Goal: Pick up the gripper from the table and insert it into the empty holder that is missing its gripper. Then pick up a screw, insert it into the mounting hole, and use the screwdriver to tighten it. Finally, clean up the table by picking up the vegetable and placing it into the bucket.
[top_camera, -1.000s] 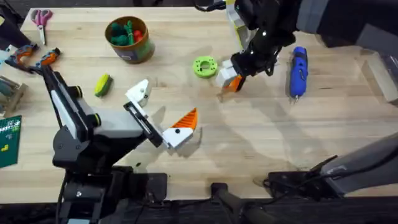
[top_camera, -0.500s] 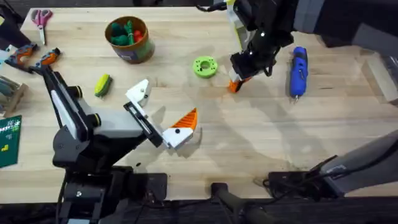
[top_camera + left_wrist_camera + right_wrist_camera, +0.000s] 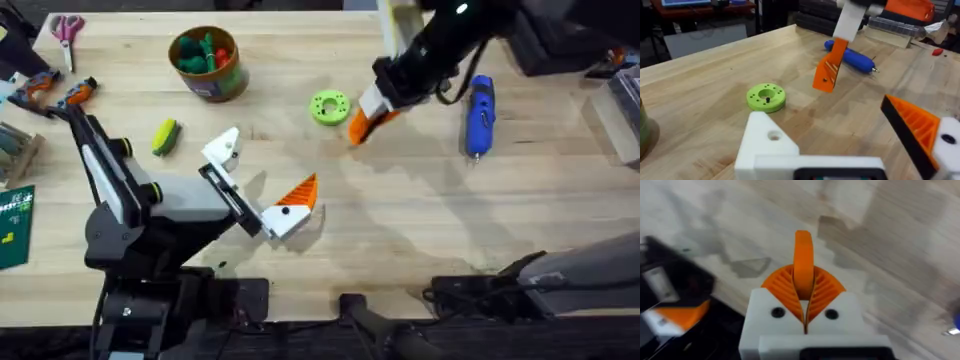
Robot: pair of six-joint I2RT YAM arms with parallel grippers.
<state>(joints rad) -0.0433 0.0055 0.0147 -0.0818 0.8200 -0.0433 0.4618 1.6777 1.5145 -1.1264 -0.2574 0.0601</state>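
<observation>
Overhead first: my right gripper is up in the upper middle of the frame, w/ the gripper pinched between its fingers, orange wedge poking down-left and clear of the table. Green disc sits just left of it, screwdriver lies to its right, upper right area. My left gripper is center-left, spread wide: the holder is the bare white jaw toward upper left, the other jaw carries an orange pad. Vegetable lies left of the holder, well apart from the bucket at upper left, which has green and red toys in it. Left wrist view: holder at bottom center w/ its mounting hole visible, orange pad at lower right, wide gap between them. Green disc mid-left on the wood, the held orange wedge hangs above the table at upper center, blue screwdriver behind it. Right wrist view: my ribbed orange fingers are closed tight on the wedge, standing upright at center; the left arm's orange pad shows at lower left.
</observation>
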